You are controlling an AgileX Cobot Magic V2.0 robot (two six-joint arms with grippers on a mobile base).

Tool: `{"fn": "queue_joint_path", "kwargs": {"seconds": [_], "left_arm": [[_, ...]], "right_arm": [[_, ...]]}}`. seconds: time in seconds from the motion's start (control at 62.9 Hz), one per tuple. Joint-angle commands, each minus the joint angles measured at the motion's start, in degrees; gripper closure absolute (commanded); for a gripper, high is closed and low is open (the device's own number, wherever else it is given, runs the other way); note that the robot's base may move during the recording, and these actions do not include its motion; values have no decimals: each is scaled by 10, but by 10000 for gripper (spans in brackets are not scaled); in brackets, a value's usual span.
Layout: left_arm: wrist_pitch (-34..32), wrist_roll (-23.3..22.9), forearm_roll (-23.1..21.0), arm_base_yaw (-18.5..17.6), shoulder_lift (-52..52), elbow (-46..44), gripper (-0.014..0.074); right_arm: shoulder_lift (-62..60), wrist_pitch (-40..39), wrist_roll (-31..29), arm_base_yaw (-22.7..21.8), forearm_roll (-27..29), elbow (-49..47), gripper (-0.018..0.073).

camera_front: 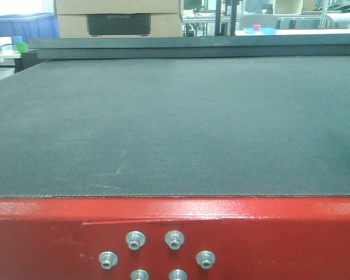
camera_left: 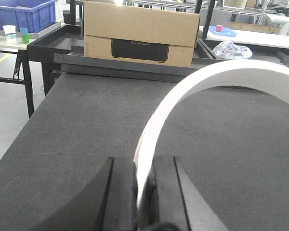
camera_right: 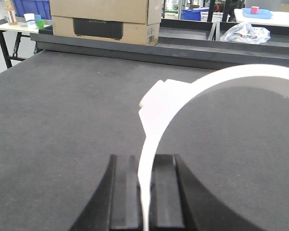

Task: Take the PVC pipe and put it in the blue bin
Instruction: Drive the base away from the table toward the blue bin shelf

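Front view shows only the bare dark surface [camera_front: 175, 116], the red frame [camera_front: 280, 233] along its near edge and a cluster of bolts [camera_front: 136, 239]; no arm, tool or pipe in it. Both wrist views show what it misses. Left tool [camera_left: 143, 168] is closed tight on the thin wall of the PVC pipe [camera_left: 192, 83], with no gap at either finger. From the pinch the pipe rises and sweeps right in a wide arc, out of frame at the right edge. It's plain matte white and smooth, seen edge-on as a flat band, held above the surface rather than lying on it. Right tool [camera_right: 144, 166] is clamped the same way on a white curved piece [camera_right: 156, 113] of the same shape and colour, but this one has a blocky lug on the outer side partway up the arc. Can't tell if it's the same part or a second one. Wrist views also show the far edge: a cardboard box [camera_left: 139, 29] on the raised ledge, a crumpled clear bag [camera_left: 231, 49] to its right, and a blue bin [camera_left: 24, 14] on a side table beyond the far left corner.
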Motion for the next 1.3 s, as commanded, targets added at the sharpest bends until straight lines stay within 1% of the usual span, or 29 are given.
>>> {"fn": "queue_joint_path", "kwargs": {"seconds": [0.0,1.289], "left_arm": [[-17,-1,-3,-2,-3,-1,707],[-17,-1,-3,-2,-3,-1,707]], "right_arm": [[-3,-16,-2,1,-5,1,727],[-3,-16,-2,1,-5,1,728]]}}
